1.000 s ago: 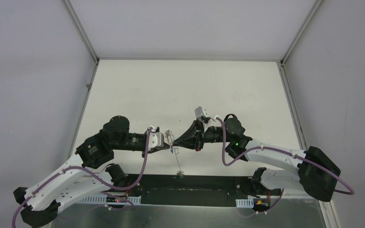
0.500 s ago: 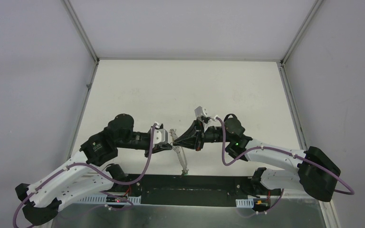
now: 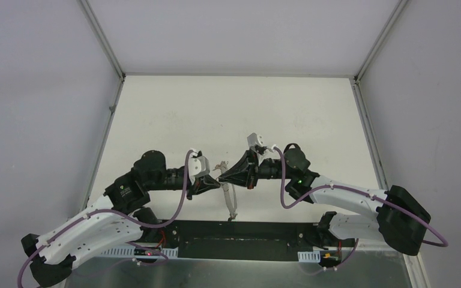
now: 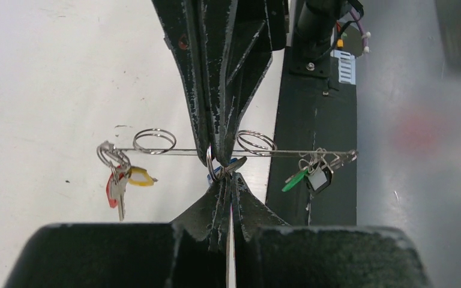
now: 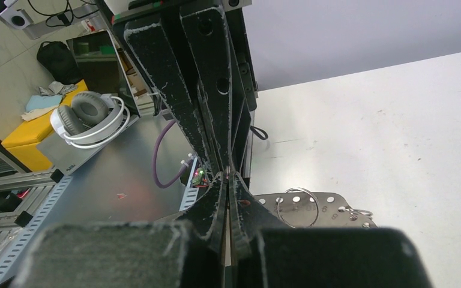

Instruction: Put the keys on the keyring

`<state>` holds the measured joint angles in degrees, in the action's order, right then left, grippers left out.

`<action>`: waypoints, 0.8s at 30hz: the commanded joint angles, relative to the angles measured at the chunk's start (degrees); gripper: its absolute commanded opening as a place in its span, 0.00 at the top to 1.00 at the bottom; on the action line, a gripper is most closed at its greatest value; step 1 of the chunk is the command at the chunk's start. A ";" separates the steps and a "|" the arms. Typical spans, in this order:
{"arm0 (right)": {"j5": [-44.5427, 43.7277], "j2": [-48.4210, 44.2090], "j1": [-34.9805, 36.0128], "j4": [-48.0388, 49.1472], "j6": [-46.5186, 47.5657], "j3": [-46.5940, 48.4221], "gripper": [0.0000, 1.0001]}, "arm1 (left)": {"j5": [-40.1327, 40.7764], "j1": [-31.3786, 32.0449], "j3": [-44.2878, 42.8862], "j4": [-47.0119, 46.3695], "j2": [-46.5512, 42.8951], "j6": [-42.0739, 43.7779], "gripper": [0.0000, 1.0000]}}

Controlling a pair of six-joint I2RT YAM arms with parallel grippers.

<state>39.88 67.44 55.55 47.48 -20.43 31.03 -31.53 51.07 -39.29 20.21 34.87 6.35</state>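
1. Keyring [image 4: 174,151] up in the air between the two arms, over the near middle of the table [image 3: 216,108]. From above it is a narrow loop dropping toward the black base strip [image 3: 246,240].
2. Left gripper [image 4: 225,186] has its jaws pressed together, tips apparently nipping the blue-tagged key [image 4: 229,165] just under the hoop's middle. Facing it tip to tip, the right gripper [image 4: 219,150] is pinched closed on the keyring itself.
3. Both sets of fingers crowd that middle spot, so the exact contact is hard to read.
4. Left wrist view shows what the top view cannot. Along the hoop hang a red-tagged key [image 4: 113,189] and a yellow tag [image 4: 139,177], then a split ring [image 4: 154,141], the blue one, another ring, and a green-tagged key [image 4: 294,179] beside a pale tag [image 4: 318,178].
5. Right wrist view adds headphones [image 5: 90,117] resting on a silver panel in front of a yellow box [image 5: 30,141] off the table at left, and a perforated metal plate [image 5: 330,207] at right.
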 commanded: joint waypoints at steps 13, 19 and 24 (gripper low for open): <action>-4.90 -4.88 0.64 4.63 1.28 -1.76 1.00 | 4.27 0.65 6.53 -26.52 -2.58 -15.05 0.94; -6.65 -6.02 0.66 4.63 1.77 -2.50 1.00 | -1.47 0.66 6.59 -30.03 -0.88 -14.64 0.99; -8.29 -7.66 0.64 4.34 2.43 -3.35 1.00 | -3.19 0.65 4.97 -24.69 -2.24 -10.77 0.93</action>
<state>33.43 61.30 55.33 50.33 -19.11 28.21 -30.81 51.07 -31.88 -0.93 33.69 -6.87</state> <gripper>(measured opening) 0.007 0.038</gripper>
